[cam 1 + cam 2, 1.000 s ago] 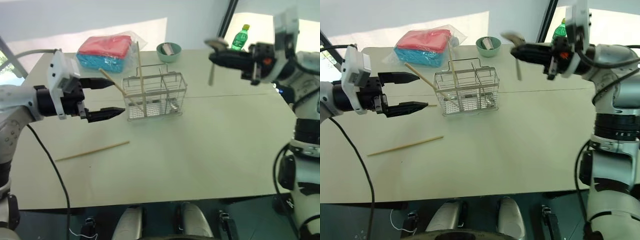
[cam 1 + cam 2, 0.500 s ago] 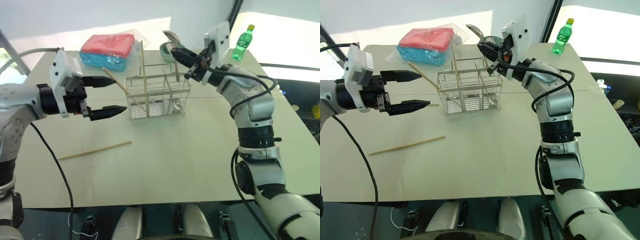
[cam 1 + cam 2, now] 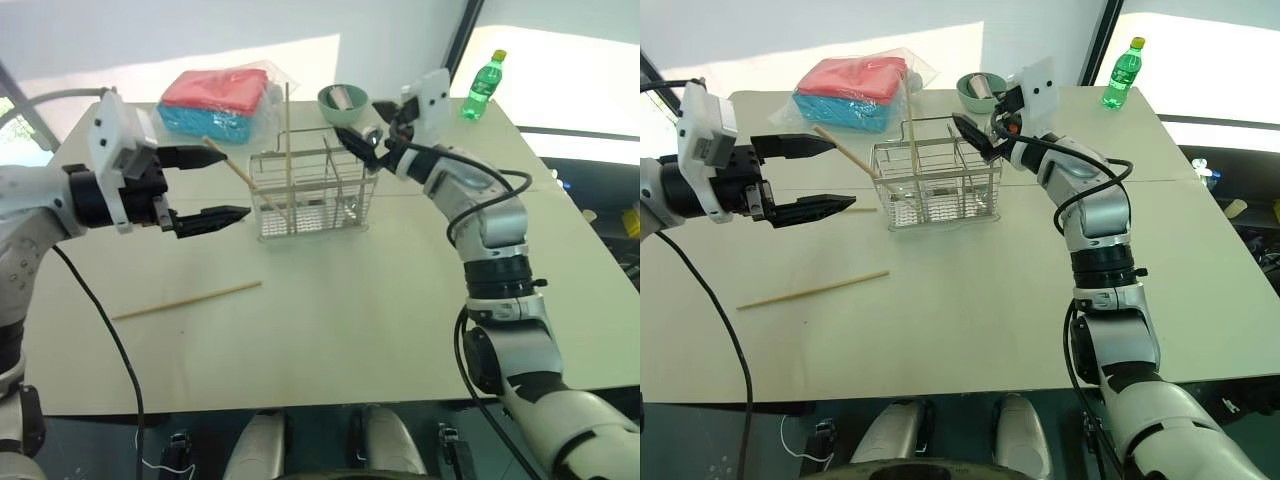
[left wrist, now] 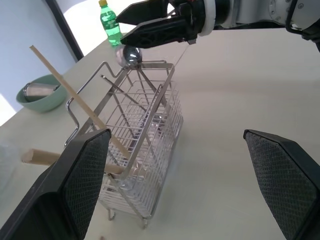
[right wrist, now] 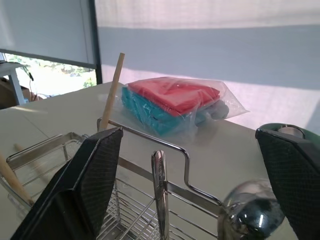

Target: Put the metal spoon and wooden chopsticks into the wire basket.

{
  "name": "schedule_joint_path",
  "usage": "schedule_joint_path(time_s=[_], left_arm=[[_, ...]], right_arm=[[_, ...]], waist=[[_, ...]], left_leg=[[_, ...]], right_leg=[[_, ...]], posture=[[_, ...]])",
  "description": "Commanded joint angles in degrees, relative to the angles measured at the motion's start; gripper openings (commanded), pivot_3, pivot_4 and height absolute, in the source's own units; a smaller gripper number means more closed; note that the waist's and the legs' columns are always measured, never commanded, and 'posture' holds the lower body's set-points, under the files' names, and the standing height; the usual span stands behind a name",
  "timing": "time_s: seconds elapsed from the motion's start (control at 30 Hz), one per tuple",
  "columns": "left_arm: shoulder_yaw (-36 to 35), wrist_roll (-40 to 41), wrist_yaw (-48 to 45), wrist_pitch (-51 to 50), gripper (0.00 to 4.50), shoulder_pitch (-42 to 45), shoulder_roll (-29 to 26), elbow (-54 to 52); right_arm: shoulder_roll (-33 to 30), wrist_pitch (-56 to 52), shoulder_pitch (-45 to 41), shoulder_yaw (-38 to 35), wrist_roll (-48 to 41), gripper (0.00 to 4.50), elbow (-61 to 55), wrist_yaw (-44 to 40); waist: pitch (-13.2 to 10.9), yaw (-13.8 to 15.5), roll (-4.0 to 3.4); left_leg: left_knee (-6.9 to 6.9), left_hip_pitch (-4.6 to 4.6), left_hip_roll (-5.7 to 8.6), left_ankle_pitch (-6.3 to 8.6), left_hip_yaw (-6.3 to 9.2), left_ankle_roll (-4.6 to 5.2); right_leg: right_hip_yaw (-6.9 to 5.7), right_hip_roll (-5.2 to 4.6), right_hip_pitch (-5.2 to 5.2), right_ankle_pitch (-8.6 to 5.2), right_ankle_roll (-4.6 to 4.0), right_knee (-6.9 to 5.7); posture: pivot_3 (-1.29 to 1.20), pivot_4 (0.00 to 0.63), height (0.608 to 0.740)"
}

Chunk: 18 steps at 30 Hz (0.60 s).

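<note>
Your right fingers (image 3: 975, 135) are spreading, letting the spoon (image 4: 129, 55) drop into the basket (image 3: 312, 195); left fingers (image 3: 212, 186) are hanging open, two chopsticks (image 3: 186, 300) lying on the table (image 3: 400, 300).

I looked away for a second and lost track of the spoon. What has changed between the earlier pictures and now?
The right gripper carried the metal spoon from high on the right over to the wire basket, then opened; the spoon now stands in the basket, bowl up, with the open fingers on either side. The left gripper stayed open and still. Two wooden chopsticks remain in the basket, two chopsticks on the table.
</note>
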<state>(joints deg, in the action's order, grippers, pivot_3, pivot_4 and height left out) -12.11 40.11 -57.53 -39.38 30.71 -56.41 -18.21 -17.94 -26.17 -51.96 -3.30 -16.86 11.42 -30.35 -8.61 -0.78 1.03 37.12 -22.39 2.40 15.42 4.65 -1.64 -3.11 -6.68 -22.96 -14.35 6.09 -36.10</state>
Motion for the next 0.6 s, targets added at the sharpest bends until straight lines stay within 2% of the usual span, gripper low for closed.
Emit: schedule_joint_path(time_s=[0.03,0.2,0.33,0.43,0.6], left_arm=[[-0.8,-1.2,-2.2,1.5,4.50,-1.8,-2.0,-0.5],[1.0,-5.2,-8.9,5.4,4.50,-5.2,-5.9,2.9],[6.2,-10.2,-13.9,10.4,4.50,-4.7,-6.2,9.7],[10.5,-14.6,-17.4,15.0,4.50,-3.1,-5.6,16.0],[15.0,-18.0,-21.2,18.5,4.50,-2.3,-3.5,19.5]], right_arm=[[-4.4,-0.8,-2.4,-3.8,-4.0,4.48,-6.9,-3.6],[-16.0,-6.3,-1.6,-7.2,-14.0,4.48,-15.0,-17.5],[-25.8,-12.9,4.8,-9.8,-23.6,4.48,-23.5,-28.7],[-29.9,-16.3,12.7,-11.3,-27.7,4.48,-30.0,-30.8],[-32.4,-17.7,24.9,-13.7,-29.3,4.48,-36.9,-29.2]], waist=[[0.0,-0.1,-0.01],[0.0,-0.1,-0.01],[0.0,0.2,0.07],[0.1,0.1,0.15],[0.1,0.2,0.13]], left_leg=[[-0.01,0.00,0.00,0.00,-0.01,0.00],[-0.05,-0.01,-0.03,0.01,-0.02,0.02],[-0.03,0.06,-0.06,0.04,-0.01,0.07],[-0.04,0.11,-0.10,0.06,0.00,0.10],[-0.03,0.00,-0.12,0.06,-0.05,0.10]], right_leg=[[0.00,0.00,0.00,0.00,0.00,0.00],[-0.01,0.01,0.00,-0.01,0.00,0.03],[-0.08,0.00,0.16,-0.02,0.00,0.26],[-0.11,-0.01,0.27,-0.03,0.00,0.40],[-0.10,-0.10,0.19,-0.03,0.00,0.54]], posture=[[0.00,0.150,0.667],[0.00,0.150,0.667],[0.00,0.150,0.667],[0.00,0.150,0.667],[0.00,0.150,0.667]])
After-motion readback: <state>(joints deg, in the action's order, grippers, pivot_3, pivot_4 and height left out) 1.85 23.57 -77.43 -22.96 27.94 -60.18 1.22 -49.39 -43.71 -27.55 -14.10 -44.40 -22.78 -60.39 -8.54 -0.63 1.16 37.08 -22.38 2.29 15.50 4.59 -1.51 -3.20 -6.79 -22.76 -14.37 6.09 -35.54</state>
